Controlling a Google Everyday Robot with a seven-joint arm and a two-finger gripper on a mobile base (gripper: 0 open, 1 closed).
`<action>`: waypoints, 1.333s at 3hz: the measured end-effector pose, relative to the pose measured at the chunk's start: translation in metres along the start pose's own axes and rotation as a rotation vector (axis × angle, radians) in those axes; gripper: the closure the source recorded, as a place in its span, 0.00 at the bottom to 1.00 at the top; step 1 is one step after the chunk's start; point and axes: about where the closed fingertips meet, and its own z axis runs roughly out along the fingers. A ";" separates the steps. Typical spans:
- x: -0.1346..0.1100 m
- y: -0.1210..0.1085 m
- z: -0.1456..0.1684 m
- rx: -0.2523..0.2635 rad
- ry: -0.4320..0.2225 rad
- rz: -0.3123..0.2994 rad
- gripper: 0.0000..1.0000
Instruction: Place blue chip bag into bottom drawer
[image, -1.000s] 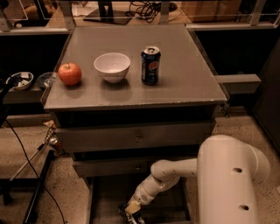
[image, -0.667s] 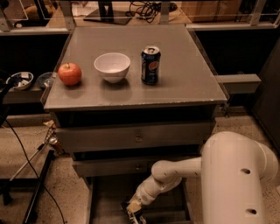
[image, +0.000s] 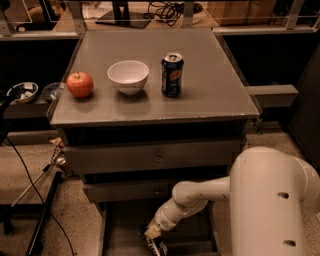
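Observation:
The bottom drawer (image: 122, 225) of the grey cabinet stands pulled out, its flat floor showing at the bottom of the camera view. My white arm reaches down into it from the right. The gripper (image: 152, 239) is low over the drawer floor at the frame's bottom edge. A small dark shiny thing with white markings, seemingly the blue chip bag (image: 159, 247), lies right at the gripper's tip, mostly cut off by the frame edge. I cannot tell whether it is held or resting on the floor.
On the cabinet top stand a red apple (image: 80, 84), a white bowl (image: 128, 76) and an upright blue Pepsi can (image: 172, 75). Two shut upper drawers (image: 157, 158) sit above the open one. Cables and a stand (image: 42, 220) are on the floor at left.
The arm's large white housing has shifted slightly to the right. The gripper stays low in the open bottom drawer, nearly unmoved.

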 end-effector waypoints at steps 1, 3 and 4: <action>-0.006 -0.010 0.008 -0.012 -0.022 -0.007 1.00; -0.017 -0.035 0.039 -0.044 -0.062 -0.020 1.00; -0.015 -0.039 0.049 -0.058 -0.060 -0.028 1.00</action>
